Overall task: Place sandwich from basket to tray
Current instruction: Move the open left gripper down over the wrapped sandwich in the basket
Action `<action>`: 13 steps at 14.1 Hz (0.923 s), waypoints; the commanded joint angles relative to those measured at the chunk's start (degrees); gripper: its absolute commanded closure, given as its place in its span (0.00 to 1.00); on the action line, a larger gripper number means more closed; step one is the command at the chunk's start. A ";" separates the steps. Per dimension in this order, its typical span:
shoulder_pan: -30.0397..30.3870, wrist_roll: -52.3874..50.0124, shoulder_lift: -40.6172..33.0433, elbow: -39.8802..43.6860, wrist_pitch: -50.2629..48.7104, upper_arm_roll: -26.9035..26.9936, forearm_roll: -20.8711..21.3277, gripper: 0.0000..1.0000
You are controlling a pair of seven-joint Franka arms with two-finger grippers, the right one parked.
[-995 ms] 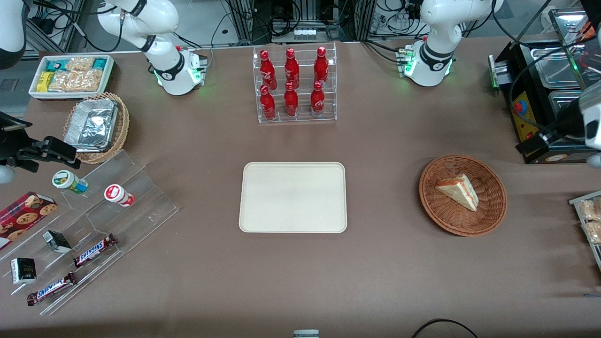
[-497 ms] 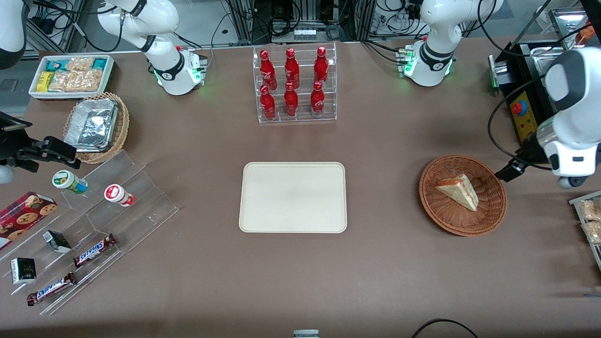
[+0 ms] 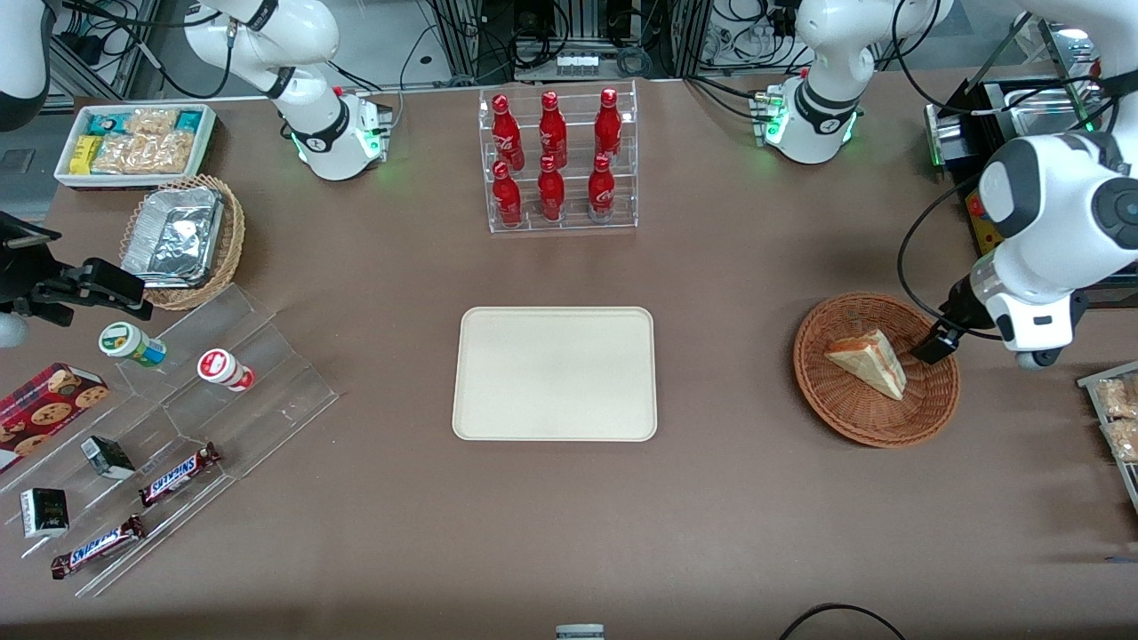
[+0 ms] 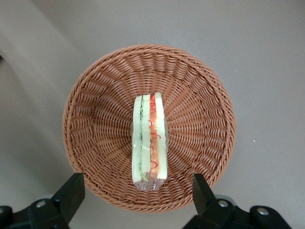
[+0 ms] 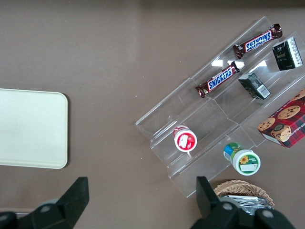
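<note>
Sandwich [image 3: 867,362] lies on its side in the middle of the basket [image 3: 853,418], filling edge up, untouched. Gripper [image 4: 136,191] hangs above the basket's rim on the working arm's side, fingers [image 4: 71,191] spread wide, holding nothing. In the wrist view the sandwich [image 4: 149,143] sits just ahead of the gap between the fingertips, lengthwise to it. Tray [image 3: 556,431] lies well apart, toward the parked arm.

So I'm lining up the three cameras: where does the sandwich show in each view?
Front view: sandwich lies in the middle of the basket; the gripper hangs beside it, over the basket.
Left wrist view: sandwich on edge in the basket, fingers open.
Right wrist view: not in it.
Shared landmark: the basket.
</note>
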 commanded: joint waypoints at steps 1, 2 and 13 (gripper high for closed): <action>-1.43 -2.15 1.97 -0.41 2.88 -0.03 0.88 0.00; -1.60 -3.02 2.76 -0.41 3.84 -0.03 0.88 0.00; -2.48 -6.45 8.48 -0.59 8.42 -0.11 0.79 0.00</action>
